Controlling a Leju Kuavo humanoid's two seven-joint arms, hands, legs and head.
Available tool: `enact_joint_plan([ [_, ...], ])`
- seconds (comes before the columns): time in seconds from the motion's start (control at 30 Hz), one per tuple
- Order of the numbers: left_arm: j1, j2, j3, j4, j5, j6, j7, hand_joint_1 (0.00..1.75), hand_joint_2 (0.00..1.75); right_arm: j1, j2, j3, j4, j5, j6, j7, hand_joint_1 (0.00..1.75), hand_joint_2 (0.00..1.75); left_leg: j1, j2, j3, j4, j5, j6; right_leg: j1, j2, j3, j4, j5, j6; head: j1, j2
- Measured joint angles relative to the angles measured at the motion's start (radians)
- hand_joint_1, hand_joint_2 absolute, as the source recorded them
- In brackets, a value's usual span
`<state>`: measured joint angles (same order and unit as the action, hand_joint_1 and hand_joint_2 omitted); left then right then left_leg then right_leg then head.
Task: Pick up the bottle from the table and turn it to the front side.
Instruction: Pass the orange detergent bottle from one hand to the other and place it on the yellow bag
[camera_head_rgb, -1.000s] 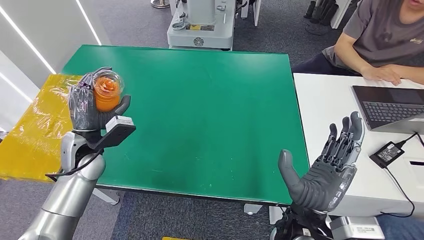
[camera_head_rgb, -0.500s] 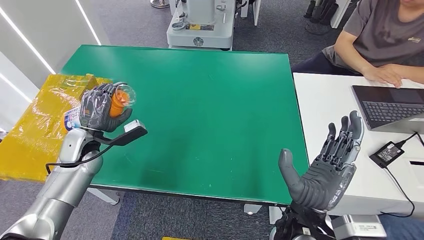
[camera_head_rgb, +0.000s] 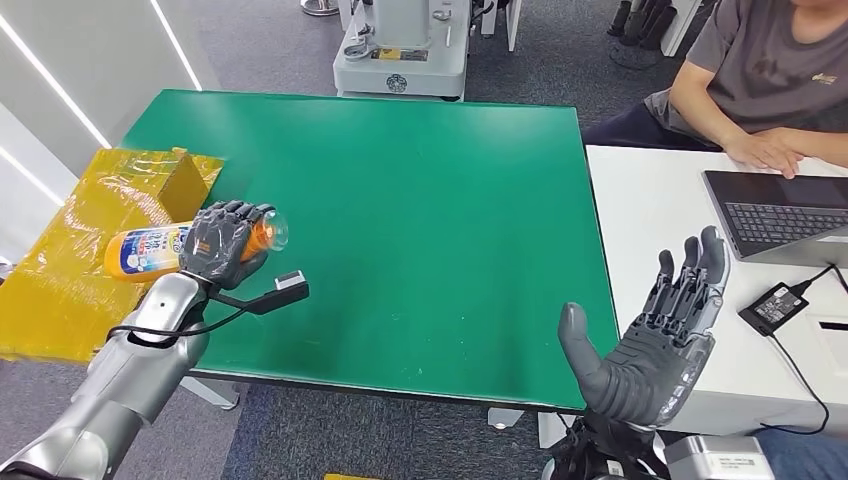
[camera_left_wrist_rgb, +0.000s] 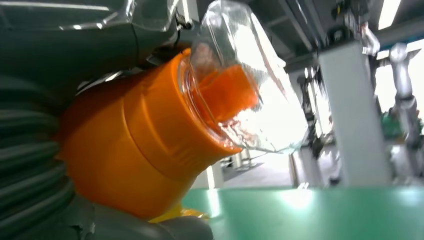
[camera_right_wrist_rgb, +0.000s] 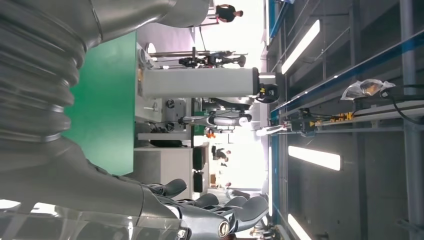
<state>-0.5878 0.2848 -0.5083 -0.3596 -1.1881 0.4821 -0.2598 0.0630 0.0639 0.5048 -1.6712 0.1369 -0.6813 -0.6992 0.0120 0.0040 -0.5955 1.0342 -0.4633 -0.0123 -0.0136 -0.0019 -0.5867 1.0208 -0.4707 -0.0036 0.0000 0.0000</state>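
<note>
Turning step underway: left hand (camera_head_rgb: 228, 245) fingers clench the orange plastic bottle with clear cap (camera_head_rgb: 150, 250), lying sideways mid-left of frame above the green bench (camera_head_rgb: 420, 200); next, rotate label forward; right hand (camera_head_rgb: 650, 345) splayed, holding nothing

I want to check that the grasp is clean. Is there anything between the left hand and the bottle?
Nothing visible. The left hand grips the bottle directly near its clear cap, holding it sideways over the green table's left edge. The right hand is open, far off to the right.
</note>
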Motion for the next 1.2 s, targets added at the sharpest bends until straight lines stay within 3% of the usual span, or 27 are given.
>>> enact_joint_plan([
  [0.37,-0.004,0.025,-0.061,0.048,-0.070,-0.068,0.035,1.75,1.75,0.009,-0.004,0.007,-0.007,-0.007,0.000,0.000,0.00,1.75,0.000,0.000,0.000,0.000,0.000,0.000,0.000,0.000,0.000,0.000,0.000,0.000,0.000,0.000],
  [0.77,-0.010,0.055,-0.066,0.071,-0.099,-0.130,0.122,1.75,1.75,0.002,-0.008,0.024,-0.008,-0.026,0.000,0.000,0.00,1.75,0.000,0.001,0.000,0.000,0.000,0.000,0.000,0.001,-0.001,0.000,0.000,0.000,0.000,0.000],
  [1.0,-0.025,0.053,-0.065,0.077,-0.079,-0.287,0.143,1.75,1.75,-0.011,-0.009,0.031,-0.003,-0.036,0.000,0.000,0.00,1.75,0.000,0.001,0.000,0.000,0.000,0.000,0.000,0.001,0.000,0.000,0.000,0.000,0.000,0.000],
  [1.2,-0.026,0.050,-0.065,0.077,-0.108,-0.257,0.144,1.75,1.75,-0.020,-0.010,0.042,0.005,-0.046,0.000,0.000,0.00,1.75,0.000,0.001,0.000,0.000,0.000,0.000,0.000,0.001,0.000,0.000,0.000,0.000,0.000,0.000],
])
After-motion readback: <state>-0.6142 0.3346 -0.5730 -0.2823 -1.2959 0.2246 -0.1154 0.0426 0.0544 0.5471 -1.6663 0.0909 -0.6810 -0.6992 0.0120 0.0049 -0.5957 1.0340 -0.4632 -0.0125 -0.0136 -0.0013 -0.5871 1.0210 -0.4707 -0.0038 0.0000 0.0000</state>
